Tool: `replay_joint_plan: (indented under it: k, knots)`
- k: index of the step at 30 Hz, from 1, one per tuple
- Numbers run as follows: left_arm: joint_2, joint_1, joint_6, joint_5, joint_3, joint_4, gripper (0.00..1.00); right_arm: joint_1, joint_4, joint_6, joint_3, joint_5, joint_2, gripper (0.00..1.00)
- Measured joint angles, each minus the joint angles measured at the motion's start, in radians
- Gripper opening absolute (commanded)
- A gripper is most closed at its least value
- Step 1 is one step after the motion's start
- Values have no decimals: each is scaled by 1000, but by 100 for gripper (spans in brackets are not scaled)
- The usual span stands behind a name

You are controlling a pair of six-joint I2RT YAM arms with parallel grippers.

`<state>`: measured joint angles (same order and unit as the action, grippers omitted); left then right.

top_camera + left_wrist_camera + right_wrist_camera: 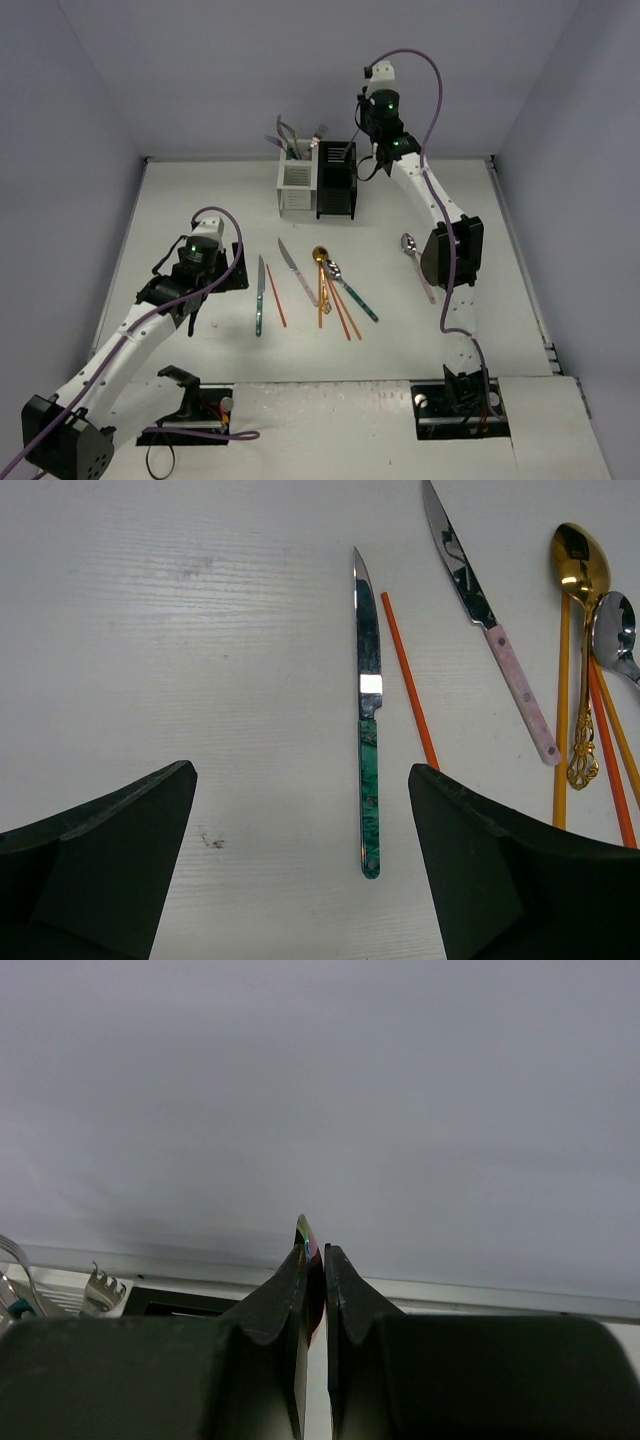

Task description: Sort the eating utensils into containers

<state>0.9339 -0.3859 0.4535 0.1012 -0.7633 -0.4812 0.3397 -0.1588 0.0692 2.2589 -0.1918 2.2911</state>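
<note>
My left gripper (300, 810) is open and empty, low over the table (200, 215). It is just left of a teal-handled knife (369, 740), which also shows in the top view (259, 295). Beside the knife lie an orange chopstick (408, 680), a pink-handled knife (500, 650), a gold spoon (580, 570) and a silver spoon (620, 630). My right gripper (315, 1250) is shut on a thin iridescent utensil (304, 1228), held above the black caddy (336, 185). The white caddy (297, 185) joined to it holds several utensils (295, 140).
More orange chopsticks (340, 305) and a teal-handled spoon (355, 298) lie mid-table. A pink-handled spoon (415, 260) lies by the right arm. Walls close in the table at the back and both sides. A fork (103, 1285) in the white caddy shows in the right wrist view.
</note>
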Motion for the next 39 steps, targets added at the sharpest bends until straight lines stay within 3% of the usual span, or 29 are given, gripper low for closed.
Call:
replay_joint_plan:
  k: [5,11,14,18,23,30,39]
  knots:
    - [0,0,4,-6,2,1,86,0,-24,3,8,51,61,0]
    - [0,0,0,-6,2,9,86,0,-53,1,5,121,104,9]
    - [0,0,-4,-7,2,15,85,1,-72,-6,-2,152,110,17]
    - [0,0,-11,-7,2,20,85,2,-99,-11,-34,186,109,37]
    - [1,0,-22,-19,2,36,86,2,-127,-2,-159,205,69,56]
    - [45,0,-35,-59,-24,44,86,-10,-92,-2,-503,211,-188,65]
    - [68,1,-84,-110,-69,77,86,-71,5,-73,-872,200,-624,66]
